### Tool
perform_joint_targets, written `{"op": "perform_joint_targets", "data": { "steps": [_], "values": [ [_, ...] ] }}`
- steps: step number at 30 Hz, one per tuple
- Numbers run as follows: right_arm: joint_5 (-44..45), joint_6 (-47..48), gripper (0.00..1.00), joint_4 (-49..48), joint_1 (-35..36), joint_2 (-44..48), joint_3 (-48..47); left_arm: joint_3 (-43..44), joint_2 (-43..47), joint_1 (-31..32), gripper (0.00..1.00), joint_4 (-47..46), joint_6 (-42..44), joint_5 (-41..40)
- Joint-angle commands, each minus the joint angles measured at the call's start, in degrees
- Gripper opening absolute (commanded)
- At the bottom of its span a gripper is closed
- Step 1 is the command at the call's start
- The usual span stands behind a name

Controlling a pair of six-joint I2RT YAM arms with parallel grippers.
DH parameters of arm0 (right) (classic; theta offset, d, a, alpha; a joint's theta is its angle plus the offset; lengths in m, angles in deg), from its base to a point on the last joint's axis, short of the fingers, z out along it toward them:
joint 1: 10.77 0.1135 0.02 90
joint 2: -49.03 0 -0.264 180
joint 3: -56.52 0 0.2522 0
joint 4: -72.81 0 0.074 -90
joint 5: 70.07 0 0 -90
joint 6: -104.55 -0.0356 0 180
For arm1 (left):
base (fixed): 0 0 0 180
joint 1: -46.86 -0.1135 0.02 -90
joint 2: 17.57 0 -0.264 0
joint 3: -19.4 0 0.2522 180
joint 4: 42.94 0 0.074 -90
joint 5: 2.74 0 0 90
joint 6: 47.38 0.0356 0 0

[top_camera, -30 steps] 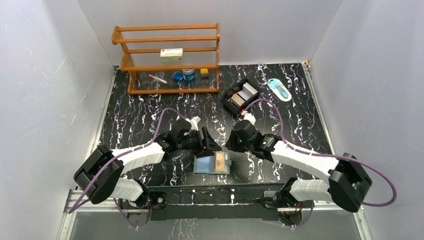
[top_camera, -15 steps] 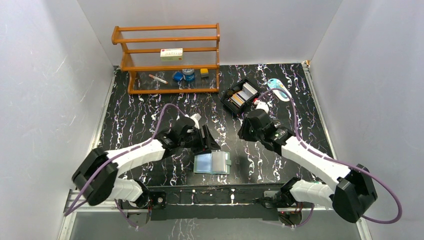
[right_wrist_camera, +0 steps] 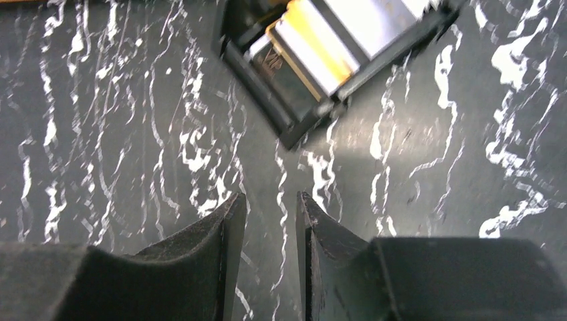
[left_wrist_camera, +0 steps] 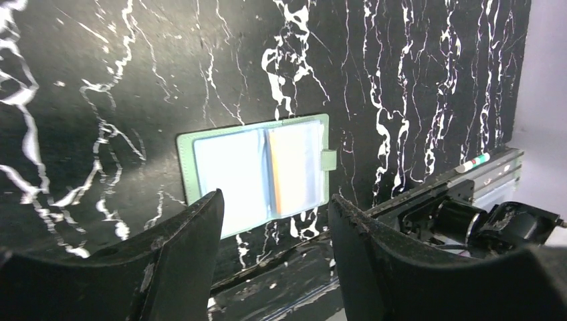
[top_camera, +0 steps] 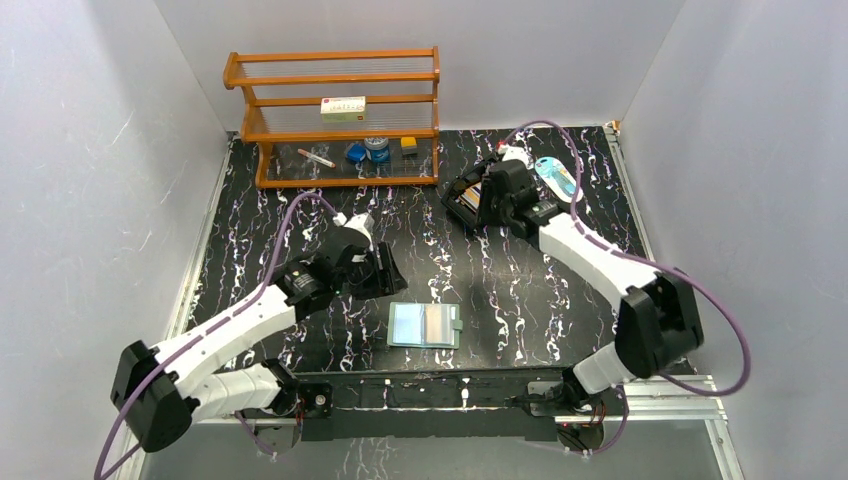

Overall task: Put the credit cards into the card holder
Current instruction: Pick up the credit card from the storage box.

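Nearest to me, the small teal-green folding card holder [top_camera: 425, 325] lies open and flat on the black marbled bench [top_camera: 280, 230], close to its near edge. A thin orange strip shows in its right pocket; I think one card sits there. Just beyond it, to the left, the left gripper [left_wrist_camera: 273, 207] hangs above the bench with its jaws spread wide and nothing between them, so nothing pins the holder. Farther back, the right gripper [right_wrist_camera: 271, 200] stands beside the black compartmented plastic box [right_wrist_camera: 267, 93], its jaws only a narrow slit apart and empty. The other credit cards [right_wrist_camera: 321, 47], orange, white-grey and dark, stand packed on edge inside this box. Trouble may come here: tight cards can lift out two together, or a finger can catch the wall and drag the light box. Afterwards, the loose holder may slide when a card is pushed in.
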Motion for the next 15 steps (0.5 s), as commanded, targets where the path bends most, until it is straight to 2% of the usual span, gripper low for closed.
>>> {"op": "perform_joint_targets", "data": {
  "steps": [1,7,15],
  "values": [
    [3.8,6.4,0.42,-2.0,-2.5,-8.0,-9.8,5.8,5.9,0.0,0.57,8.6,7.7,-6.1],
    [9.5,24.4,0.45,-2.1,-4.7,-19.3,-20.7,9.2,11.1,0.0,0.58,15.6,11.6,-7.3],
    [16.3,40.5,0.52,0.1,-5.2,-33.3,-33.4,7.3,18.1,0.0,0.60,18.8,14.1,-10.5]
  ]
}}
